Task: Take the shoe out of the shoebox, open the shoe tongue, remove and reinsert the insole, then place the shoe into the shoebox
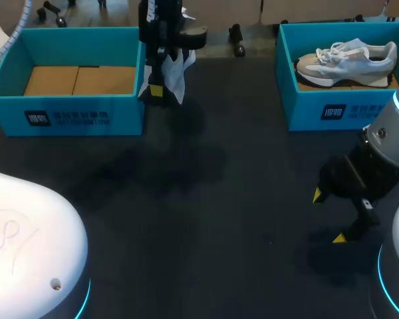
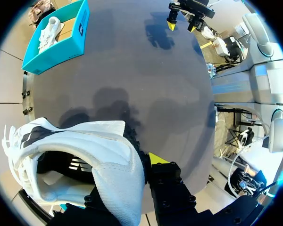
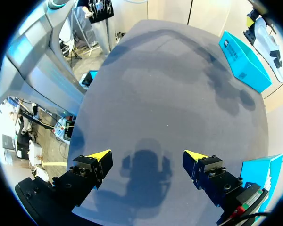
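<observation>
**Head view.** The left gripper [image 1: 158, 85] is clenched on a white shoe [image 1: 176, 73], which hangs just beside the left shoebox [image 1: 66, 109]. The right gripper [image 1: 328, 216] is released, with its fingers wide apart and nothing in them, over the table [image 1: 199, 199] near the right shoebox [image 1: 332, 109]. There are two teal shoeboxes and two shoes. The second shoe [image 1: 349, 58] lies in the right shoebox, and the left shoebox holds only brown cardboard [image 1: 80, 80]. Each box front carries one dark label [image 1: 66, 117]; its print is not legible.

**Left wrist view.** The white shoe's upper sits between the fingers, and only one yellow fingertip [image 2: 155, 159] shows.

**Right wrist view.** Both fingers are spread and touch nothing.
</observation>
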Controlling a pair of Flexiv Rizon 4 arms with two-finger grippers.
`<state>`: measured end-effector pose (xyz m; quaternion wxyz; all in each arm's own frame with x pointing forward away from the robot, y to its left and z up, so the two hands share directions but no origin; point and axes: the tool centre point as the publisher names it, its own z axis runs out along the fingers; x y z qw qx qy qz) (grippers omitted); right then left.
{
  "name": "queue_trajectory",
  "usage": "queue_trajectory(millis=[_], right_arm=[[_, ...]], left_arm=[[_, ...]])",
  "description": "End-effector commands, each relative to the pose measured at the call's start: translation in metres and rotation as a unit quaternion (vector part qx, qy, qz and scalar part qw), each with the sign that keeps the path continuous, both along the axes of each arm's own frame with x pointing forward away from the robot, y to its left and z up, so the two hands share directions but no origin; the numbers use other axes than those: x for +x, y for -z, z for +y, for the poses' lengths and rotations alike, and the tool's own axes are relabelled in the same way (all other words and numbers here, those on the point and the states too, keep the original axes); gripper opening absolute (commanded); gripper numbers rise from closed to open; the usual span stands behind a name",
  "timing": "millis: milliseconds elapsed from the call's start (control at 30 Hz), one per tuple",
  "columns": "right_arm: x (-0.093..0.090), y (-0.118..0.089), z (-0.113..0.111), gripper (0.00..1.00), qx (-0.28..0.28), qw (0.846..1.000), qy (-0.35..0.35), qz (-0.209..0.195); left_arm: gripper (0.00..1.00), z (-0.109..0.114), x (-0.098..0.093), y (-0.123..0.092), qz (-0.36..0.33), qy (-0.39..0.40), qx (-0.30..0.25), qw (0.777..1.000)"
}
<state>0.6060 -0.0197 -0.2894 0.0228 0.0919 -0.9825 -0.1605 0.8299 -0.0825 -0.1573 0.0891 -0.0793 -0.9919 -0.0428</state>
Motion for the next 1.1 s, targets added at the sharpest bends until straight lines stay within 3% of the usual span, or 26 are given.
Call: queue_trajectory(millis=[33, 400, 867, 1100], right_arm=[[-0.001, 0.001, -0.001, 1.0, 0.0, 1.0, 0.0, -0.002], [-0.001, 0.001, -0.001, 1.0, 0.0, 1.0, 0.0, -0.002], [-0.001, 0.001, -0.001, 1.0, 0.0, 1.0, 0.0, -0.002], [-0.001, 0.001, -0.001, 1.0, 0.0, 1.0, 0.0, -0.002]], left_arm=[[0.0, 0.002, 0.004, -0.004, -0.001, 0.002, 0.0, 1.0], [0.0, 0.039, 0.063, -0.025, -0.004, -0.031, 0.002, 1.0], [0.0, 0.101, 0.179, -0.023, 0.022, -0.09, -0.012, 0.996], [0.0, 0.141, 0.217, -0.028, 0.022, -0.092, -0.025, 0.995]])
